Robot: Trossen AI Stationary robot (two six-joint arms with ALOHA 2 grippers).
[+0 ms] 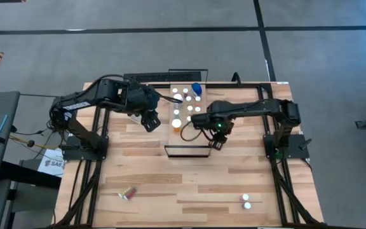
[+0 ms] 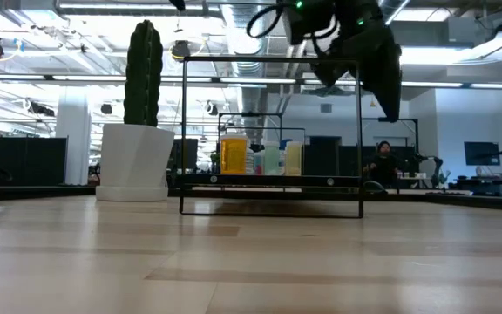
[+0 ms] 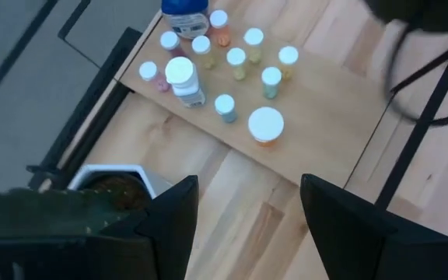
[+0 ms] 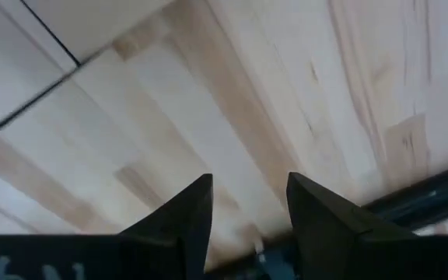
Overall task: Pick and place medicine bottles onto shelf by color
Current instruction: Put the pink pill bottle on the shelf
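High view shows most small white-capped medicine bottles (image 1: 186, 102) already clustered on the light-wood shelf (image 1: 189, 137) with its dark metal frame, seemingly sorted. Four lie apart on the wooden tabletop (image 1: 170, 184). Both the left gripper (image 3: 243, 225) and right gripper (image 4: 247, 210) hang spread, empty. Colour groupings are hard to read.

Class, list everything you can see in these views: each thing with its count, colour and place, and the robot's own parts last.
table: one, light wood, under everything
shelf: one, light wood with dark frame, table's far middle
shelved bottles: about twelve, mostly white-capped, one blue, shelf's far end
reddish and yellowish bottles: two, lying near-left
white-capped bottles: two, near-right
cactus pot: one, white, green cactus, left of shelf
person: one, background
left hand: open, above pot
right hand: open, just right of shelf's near end
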